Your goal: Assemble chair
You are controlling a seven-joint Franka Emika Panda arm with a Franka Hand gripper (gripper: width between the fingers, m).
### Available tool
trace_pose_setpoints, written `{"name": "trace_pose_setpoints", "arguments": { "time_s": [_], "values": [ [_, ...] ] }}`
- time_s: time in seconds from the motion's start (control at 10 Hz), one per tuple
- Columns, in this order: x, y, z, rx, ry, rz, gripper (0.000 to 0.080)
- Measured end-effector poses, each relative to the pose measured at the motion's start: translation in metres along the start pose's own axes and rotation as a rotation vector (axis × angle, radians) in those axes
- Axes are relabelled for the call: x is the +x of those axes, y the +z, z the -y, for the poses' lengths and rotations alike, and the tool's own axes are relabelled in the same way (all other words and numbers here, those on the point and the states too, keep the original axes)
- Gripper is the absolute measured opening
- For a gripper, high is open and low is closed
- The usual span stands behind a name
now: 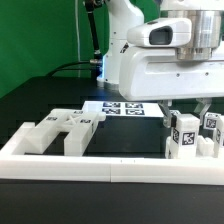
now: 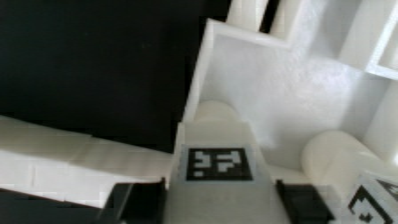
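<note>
The chair is in loose white blocky pieces with black-and-white tags. One chunky two-pronged piece lies at the exterior view's left. Several more stand at the right, among them a tagged upright piece [image 1: 184, 137]. My gripper [image 1: 187, 112] is lowered over that piece. In the wrist view the same tagged piece [image 2: 219, 160] stands between my two dark fingers [image 2: 139, 200], and both fingers touch its sides. A flat white chair panel [image 2: 302, 90] lies beyond it, and a rounded white piece [image 2: 347, 160] stands beside it.
The long low white border rail [image 1: 100, 160] runs along the front of the black table. The marker board [image 1: 125, 108] lies behind the pieces in the middle. The robot's white base [image 1: 125, 50] stands at the back.
</note>
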State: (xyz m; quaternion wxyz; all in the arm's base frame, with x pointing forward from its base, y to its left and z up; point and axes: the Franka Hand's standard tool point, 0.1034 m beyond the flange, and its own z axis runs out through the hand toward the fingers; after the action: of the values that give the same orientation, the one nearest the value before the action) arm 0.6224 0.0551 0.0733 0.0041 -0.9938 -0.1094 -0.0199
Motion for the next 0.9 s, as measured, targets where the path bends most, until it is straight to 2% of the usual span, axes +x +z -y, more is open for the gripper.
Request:
{"name": "trace_pose_setpoints", "arguments": {
  "time_s": [0.9],
  "values": [
    [0.0014, 0.0003, 0.0040, 0.006, 0.642, -0.007, 0.0291]
  ]
}}
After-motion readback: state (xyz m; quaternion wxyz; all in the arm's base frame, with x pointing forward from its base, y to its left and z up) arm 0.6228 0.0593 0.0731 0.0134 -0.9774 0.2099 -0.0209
